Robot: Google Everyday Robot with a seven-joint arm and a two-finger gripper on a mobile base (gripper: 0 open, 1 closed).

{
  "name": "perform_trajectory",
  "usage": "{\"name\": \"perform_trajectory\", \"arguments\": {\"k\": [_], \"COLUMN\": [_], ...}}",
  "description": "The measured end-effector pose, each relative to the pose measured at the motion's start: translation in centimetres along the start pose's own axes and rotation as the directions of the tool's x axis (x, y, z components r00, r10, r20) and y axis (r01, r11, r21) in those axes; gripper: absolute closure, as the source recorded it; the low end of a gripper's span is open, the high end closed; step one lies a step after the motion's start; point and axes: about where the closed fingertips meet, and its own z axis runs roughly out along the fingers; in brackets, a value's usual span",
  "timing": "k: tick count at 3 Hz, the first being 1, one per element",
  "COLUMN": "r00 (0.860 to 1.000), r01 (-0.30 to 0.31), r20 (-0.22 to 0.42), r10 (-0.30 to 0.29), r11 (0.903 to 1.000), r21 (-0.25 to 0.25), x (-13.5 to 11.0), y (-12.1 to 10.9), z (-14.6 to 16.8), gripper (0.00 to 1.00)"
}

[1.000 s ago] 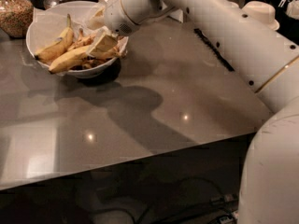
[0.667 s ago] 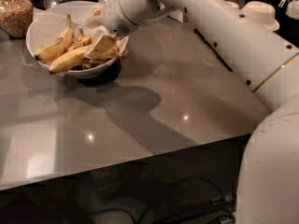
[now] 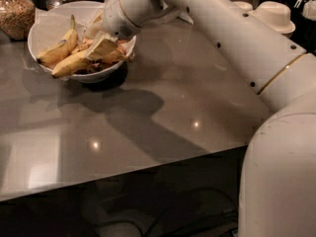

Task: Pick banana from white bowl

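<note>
The white bowl (image 3: 44, 31), lined with crumpled white paper, stands at the table's far left. Several bananas lie in it. The long smooth yellow banana (image 3: 71, 64) lies along the bowl's near side. A shorter yellow banana (image 3: 58, 50) lies behind it with its stem pointing up. A browner banana (image 3: 114, 56) lies at the right, partly hidden. My gripper (image 3: 101, 46) reaches down into the bowl from the right, right over the long banana's right end. The wrist hides the back part of the bowl's rim on the right.
A glass jar of grain (image 3: 15, 11) stands left of the bowl at the back. Stacks of off-white paper bowls (image 3: 274, 15) stand at the back right. My arm (image 3: 222, 38) spans the table's right side. The grey table's front edge (image 3: 123, 174) runs across the lower part of the view.
My gripper has shifted slightly left, further over the bananas in the bowl. The bowl and bananas have not visibly moved.
</note>
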Motion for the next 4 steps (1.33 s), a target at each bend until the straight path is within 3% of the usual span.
{"name": "perform_trajectory", "arguments": {"k": [2, 4], "r00": [0.998, 0.994], "r01": [-0.052, -0.101], "r20": [-0.038, -0.060], "r10": [0.049, 0.094], "r11": [0.9964, 0.9863], "r21": [-0.067, -0.131], "x": [0.9, 1.7], "y": [0.5, 1.3], "z": [0.9, 1.1], "gripper": [0.48, 0.49]}}
